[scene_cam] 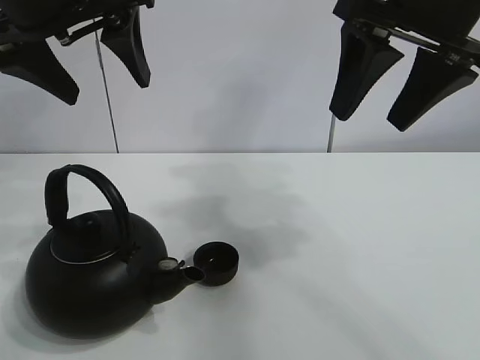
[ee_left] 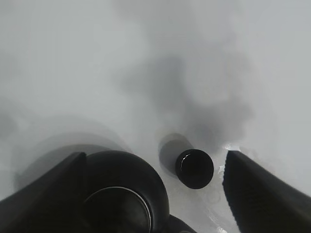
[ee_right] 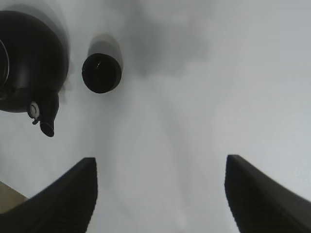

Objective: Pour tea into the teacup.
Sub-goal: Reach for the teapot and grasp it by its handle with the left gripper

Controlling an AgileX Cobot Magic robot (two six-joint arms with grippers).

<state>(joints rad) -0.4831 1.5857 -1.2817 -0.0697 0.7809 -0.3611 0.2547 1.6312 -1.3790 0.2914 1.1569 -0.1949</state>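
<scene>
- Well, hardly begun, going by how things lie.
- Left hand (scene_cam: 106,88): wide open, holding nothing, hanging high over the back left part of the table (scene_cam: 360,247).
- Right hand (scene_cam: 369,120): wide open too, holding nothing, up high over the back right part.
- Teacup (scene_cam: 216,262): small, black and round, standing upright near the front edge, a bit left of the middle.
- Kettle (scene_cam: 94,281): big, black and round, sitting flat by the front left corner, with handle (scene_cam: 82,187) standing up and lid (scene_cam: 86,229) on.
- Spout (scene_cam: 184,274): pointing past the teacup, just beside it. From the right wrist view, close but not touching.
- Done so far: nothing that shows. Cannot tell if any tea is inside the teacup, too dark in there to see.
- Left to do, as a guess: grab the kettle by the handle, lift, tip the spout over the teacup, pour, then set the kettle back down.
- Probably a job for the left hand, being the closer one to the kettle.
- Writing: none to read. No brand and no label on the kettle or the teacup, only a little shiny round bit (scene_cam: 168,263) on top of the spout.
</scene>
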